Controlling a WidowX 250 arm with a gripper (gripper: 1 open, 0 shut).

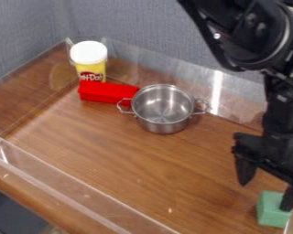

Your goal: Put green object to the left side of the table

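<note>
The green object (275, 210) is a small matte block lying on the table (88, 137) near its front right corner. My gripper (269, 190) points straight down just above and behind it, open. One finger stands left of the block, and the other finger's tip is right at the block's top. Whether that finger touches the block I cannot tell. Nothing is held between the fingers.
A steel pot (163, 106) stands mid-table. A red rectangular block (106, 91) lies left of it, with a yellow jar with a white lid (89, 62) behind. Low clear acrylic walls (39, 174) border the tabletop. The dark arm fills the upper right.
</note>
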